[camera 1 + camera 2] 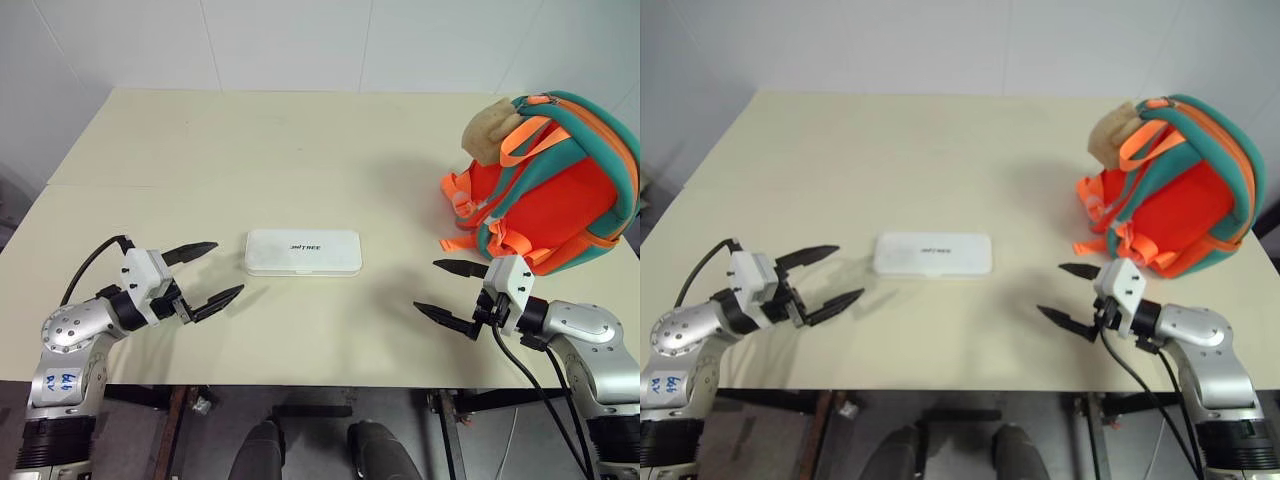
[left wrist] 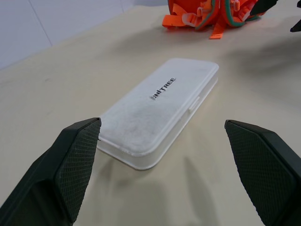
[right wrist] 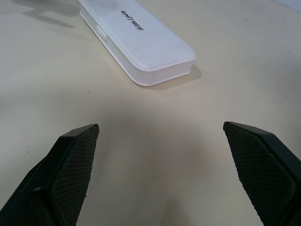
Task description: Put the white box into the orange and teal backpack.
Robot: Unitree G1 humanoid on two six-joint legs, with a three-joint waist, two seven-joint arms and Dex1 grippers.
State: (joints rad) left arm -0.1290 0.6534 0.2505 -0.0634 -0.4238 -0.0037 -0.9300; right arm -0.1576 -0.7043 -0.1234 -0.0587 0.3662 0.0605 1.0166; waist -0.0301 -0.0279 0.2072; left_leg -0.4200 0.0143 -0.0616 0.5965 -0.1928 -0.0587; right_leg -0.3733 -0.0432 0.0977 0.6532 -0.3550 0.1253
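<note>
The white box lies flat on the table's middle near the front, lid up with dark lettering; it also fills the left wrist view and shows in the right wrist view. The orange and teal backpack stands at the right, a tan plush toy at its top. My left gripper hovers open just left of the box, fingers pointing toward it, nothing between them. My right gripper is open too, to the right of the box and in front of the backpack, empty.
The cream table stretches wide behind the box. Its front edge runs close under both grippers. Orange straps of the backpack trail onto the tabletop near my right gripper. A white wall stands behind the table.
</note>
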